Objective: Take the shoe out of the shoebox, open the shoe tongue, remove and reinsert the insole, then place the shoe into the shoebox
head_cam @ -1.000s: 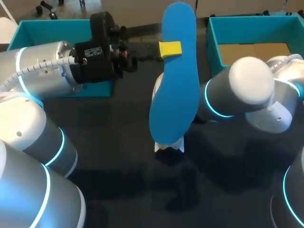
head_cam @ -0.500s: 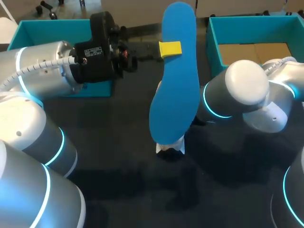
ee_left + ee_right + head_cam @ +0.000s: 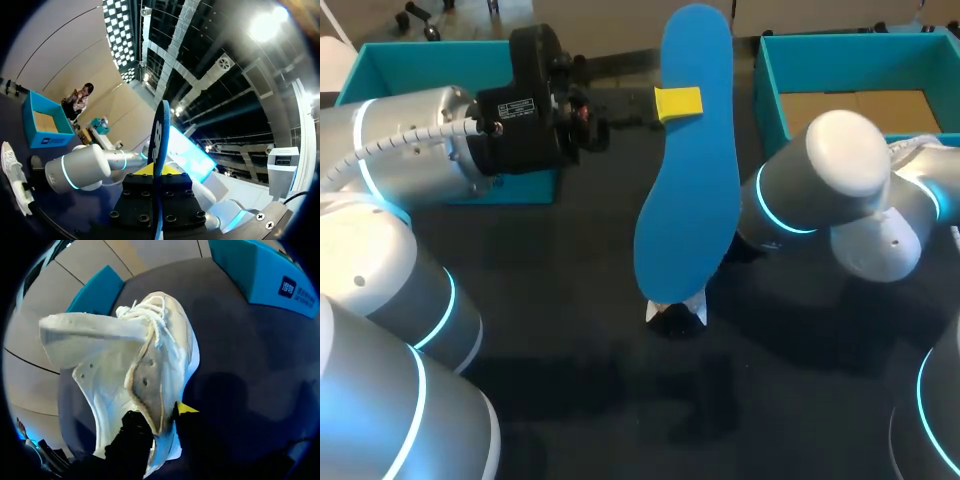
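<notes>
Shoe (image 3: 676, 312): white, laced, at lower centre of the frame against the dark bench (image 3: 560, 340). The rim of its opening is pinched between both fingers of the right claw (image 3: 162, 422). Insole (image 3: 688, 170): blue, standing upright above the shoe, clamped edge-on in the closed left claw (image 3: 156, 172) near its upper end. Shoebox (image 3: 770, 100): teal, upper right, brown floor showing. Second teal tray (image 3: 380, 62): upper left.

In the head view the insole (image 3: 690, 180) hides most of the shoe (image 3: 677, 311); the shoebox (image 3: 770, 95) runs off the edge
</notes>
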Available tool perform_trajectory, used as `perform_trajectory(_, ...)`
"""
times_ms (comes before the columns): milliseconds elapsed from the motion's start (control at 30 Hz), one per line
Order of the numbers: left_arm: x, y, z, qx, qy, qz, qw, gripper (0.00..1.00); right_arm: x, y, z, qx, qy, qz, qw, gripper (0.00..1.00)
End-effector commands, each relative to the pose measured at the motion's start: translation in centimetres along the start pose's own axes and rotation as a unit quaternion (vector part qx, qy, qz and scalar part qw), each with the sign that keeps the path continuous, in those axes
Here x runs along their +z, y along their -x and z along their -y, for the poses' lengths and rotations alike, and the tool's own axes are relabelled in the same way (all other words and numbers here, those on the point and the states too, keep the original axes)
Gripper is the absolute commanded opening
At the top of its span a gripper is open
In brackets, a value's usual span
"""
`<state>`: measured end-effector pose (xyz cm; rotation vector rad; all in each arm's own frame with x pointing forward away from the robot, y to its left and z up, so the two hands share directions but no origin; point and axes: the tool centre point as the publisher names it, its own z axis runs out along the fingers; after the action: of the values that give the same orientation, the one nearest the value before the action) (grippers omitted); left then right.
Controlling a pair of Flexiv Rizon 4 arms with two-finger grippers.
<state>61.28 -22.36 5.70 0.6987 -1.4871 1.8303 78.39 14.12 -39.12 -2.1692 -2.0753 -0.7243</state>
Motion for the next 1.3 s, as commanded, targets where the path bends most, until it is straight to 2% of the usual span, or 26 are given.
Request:
perform_trajectory(33, 0.2, -0.8, -0.5, 0.000, -0.024, 0.002, 1.000, 0.00, -1.2, 0.0, 0.5, 0.014, 0.018, -0.025, 0.999, 0.95)
perform_trajectory(67, 0.2, -0.8, -0.5, 0.000, -0.024, 0.002, 1.000, 0.00, -1.5, -0.2, 0.5, 0.013, 0.019, -0.033, 0.999, 1.00)
perform_trajectory(300, 0.2, -0.8, -0.5, 0.000, -0.024, 0.002, 1.000, 0.00, -4.6, -1.5, -0.3, 0.001, 0.027, -0.106, 0.994, 1.00)
perform_trajectory(400, 0.2, -0.8, -0.5, 0.000, -0.024, 0.002, 1.000, 0.00, -6.2, -2.0, -0.8, -0.013, 0.035, -0.163, 0.986, 1.00)
perform_trajectory(833, 0.2, -0.8, -0.5, 0.000, -0.024, 0.002, 1.000, 0.00, -6.2, -2.0, -0.8, -0.013, 0.035, -0.163, 0.986, 1.00)
perform_trajectory(1033, 0.2, -0.8, -0.5, 0.000, -0.024, 0.002, 1.000, 0.00, -8.8, -2.5, -1.8, 0.008, 0.052, -0.260, 0.964, 1.00)
perform_trajectory(1300, 0.2, -0.8, -0.5, 0.000, -0.024, 0.002, 1.000, 0.00, -13.1, -2.1, -1.9, -0.006, 0.015, -0.331, 0.943, 1.00)
